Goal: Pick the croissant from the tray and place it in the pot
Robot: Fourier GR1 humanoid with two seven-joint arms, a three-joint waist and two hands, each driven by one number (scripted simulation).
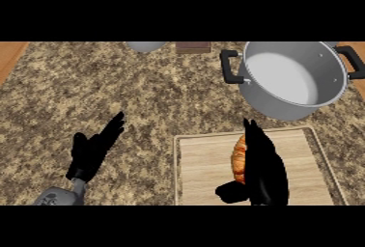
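Right hand (265, 169) at croissant (240, 159) on tray (203, 169).
Fingers extended alongside croissant; pot (285, 79) beyond tray; left hand (92, 149) open on counter (107, 82).

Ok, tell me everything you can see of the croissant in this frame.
The croissant is golden orange-brown, crescent-like, lying lengthwise on the pale wooden tray, near its middle. Only its left side shows; the right hand covers the rest, straight fingers lying alongside it, thumb below. Whether it is lifted cannot be told. The pot stands apart, up the counter.
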